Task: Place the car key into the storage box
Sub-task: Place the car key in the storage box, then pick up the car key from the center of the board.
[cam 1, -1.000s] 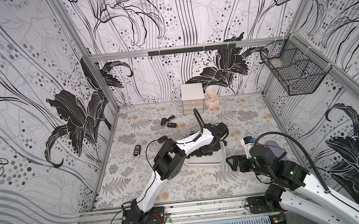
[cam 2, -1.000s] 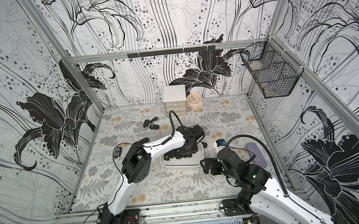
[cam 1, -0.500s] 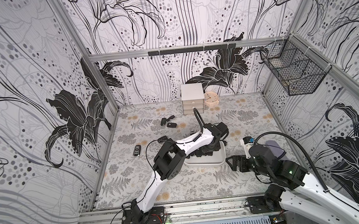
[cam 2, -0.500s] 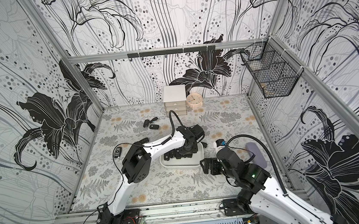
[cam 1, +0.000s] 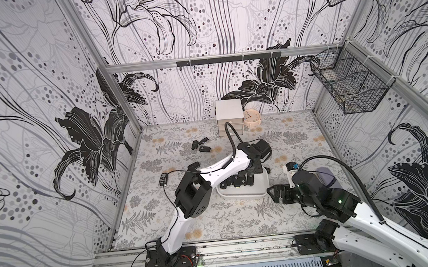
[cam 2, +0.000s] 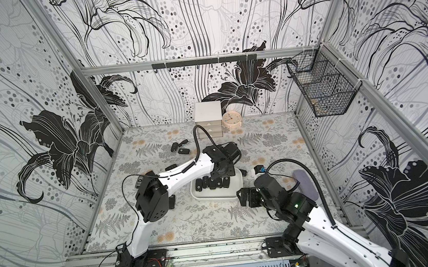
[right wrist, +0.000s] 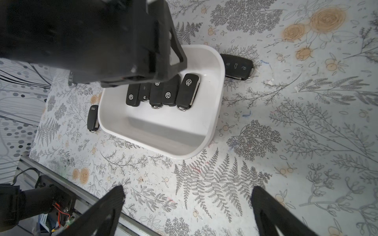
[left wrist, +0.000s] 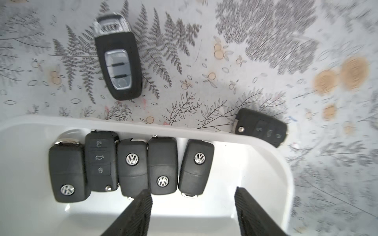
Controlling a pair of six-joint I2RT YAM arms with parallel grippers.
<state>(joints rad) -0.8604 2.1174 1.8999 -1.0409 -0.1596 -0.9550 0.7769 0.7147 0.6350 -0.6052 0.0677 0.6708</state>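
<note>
White plastic, shallow, with low walls and rounded corners, the storage box (left wrist: 204, 133) sits on the grey fern-printed table cover (right wrist: 266, 143). Inside it, the car key (left wrist: 196, 167), a black flip fob with a round silver badge, lies flat on the box floor. It is the end piece of a row of five along one long wall, tilted a little off the line of its neighbours. The four other black fobs (left wrist: 131, 163) lie side by side next to it, touching or nearly so, and the rest of the box floor is bare white.

The left gripper (left wrist: 192, 204) hangs over the inside of the box, just short of the row. Its ribbed black fingers (left wrist: 141, 210) stand apart with only white floor between them, and it holds nothing. The car key lies just beyond the gap, clear of both fingers.

The right gripper (right wrist: 188, 204) is outside the box, near its long wall opposite the row, over the printed cover. Its jaws are spread wide and empty.

Outside the box, a black and silver smart key (left wrist: 117, 61) lies on the cover just beyond the wall that the row follows. A black three-button flip key (left wrist: 260, 127) rests against the box's rounded corner. In the right wrist view another black fob with a silver end (right wrist: 93, 118) lies just beside the box's short wall
</note>
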